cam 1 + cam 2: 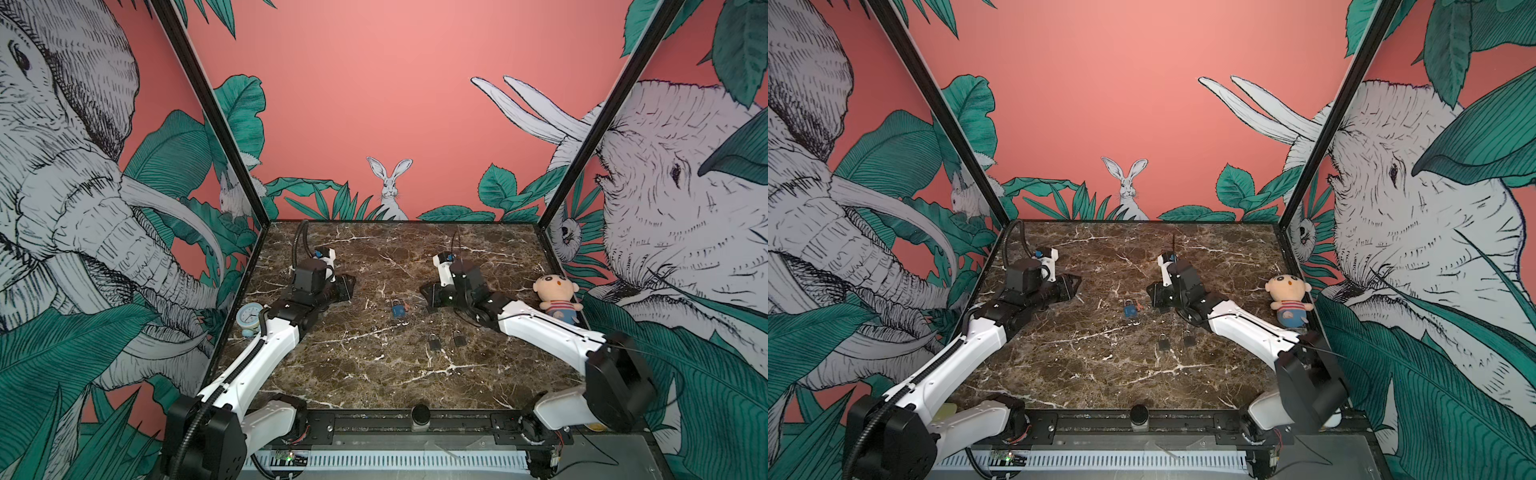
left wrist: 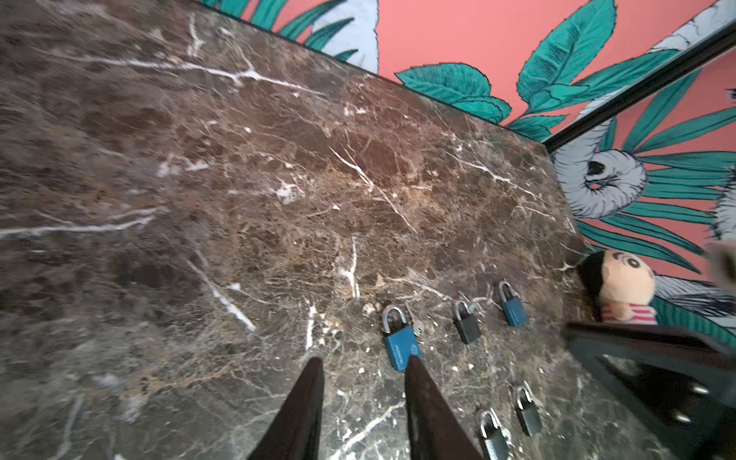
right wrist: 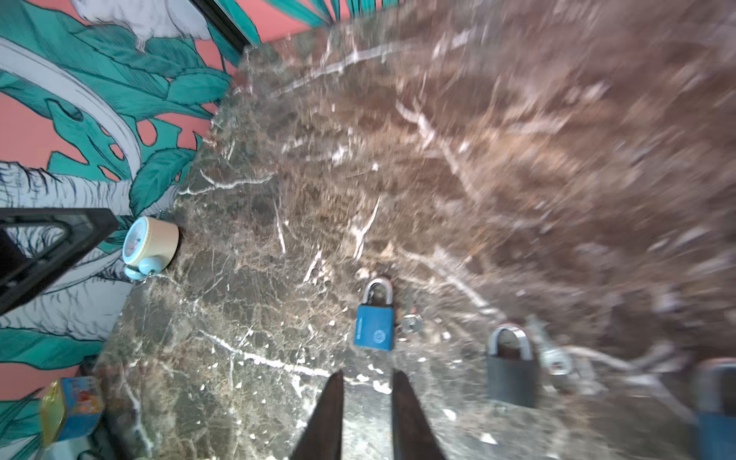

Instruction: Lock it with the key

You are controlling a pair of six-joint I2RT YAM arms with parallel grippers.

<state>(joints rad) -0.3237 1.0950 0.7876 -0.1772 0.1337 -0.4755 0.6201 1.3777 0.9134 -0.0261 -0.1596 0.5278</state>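
Observation:
A blue padlock [image 1: 398, 310] with a silver shackle lies flat mid-table, between my two grippers. A small silver key [image 2: 416, 325] lies on the marble right beside it, also seen in the right wrist view as the key [image 3: 410, 322]. My left gripper [image 2: 364, 360] is open and empty, and its fingertips are well clear of the blue padlock [image 2: 400, 344]. My right gripper [image 3: 366, 374] is open and empty, a short way off the blue padlock [image 3: 374, 323]. In both top views the left gripper [image 1: 350, 286] and right gripper [image 1: 428, 296] hang well above the table on either side of the lock.
Two dark padlocks [image 1: 433, 343] [image 1: 458, 338] lie nearer the front. The wrist views show more: a dark padlock [image 3: 511, 372] with a key [image 3: 554, 358], and another blue padlock [image 2: 513, 306]. A plush doll [image 1: 557, 296] leans at the right wall. A small clock [image 1: 249, 318] stands at the left wall.

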